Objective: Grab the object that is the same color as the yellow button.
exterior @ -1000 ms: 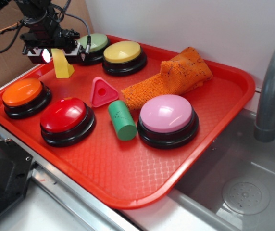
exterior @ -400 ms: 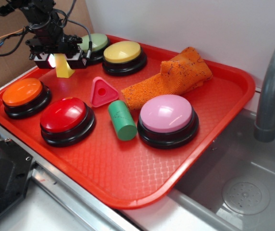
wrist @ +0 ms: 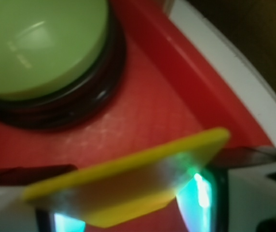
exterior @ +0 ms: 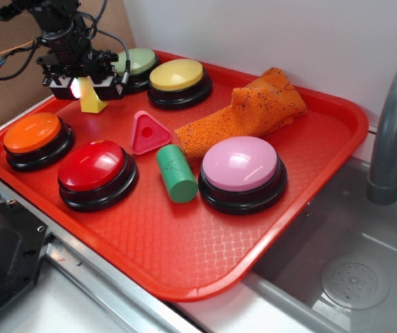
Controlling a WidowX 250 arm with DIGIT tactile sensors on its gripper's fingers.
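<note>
The object, a small yellow wedge [exterior: 93, 104], stands on the red tray [exterior: 184, 257] at the back left. It is left of the yellow button [exterior: 176, 75]. My gripper [exterior: 87, 89] has come down over the wedge, one finger on each side, and only the wedge's base shows below it. In the wrist view the wedge [wrist: 128, 183] lies slanted across the gap between the fingers of my gripper [wrist: 133, 208]. The jaws stand wide, but the gripper has closed on the wedge and grips it.
A pale green button [exterior: 137, 61] sits just behind the gripper, and it also shows in the wrist view [wrist: 36, 43]. Orange [exterior: 33, 133], red [exterior: 93, 166] and pink [exterior: 240, 164] buttons, a pink triangle [exterior: 148, 132], a green cylinder [exterior: 176, 173] and an orange cloth [exterior: 254, 107] share the tray. A sink [exterior: 351, 277] lies right.
The gripper has dropped down over the yellow wedge and shifted slightly right. The wedge's upper part, visible before, is now hidden between the fingers.
</note>
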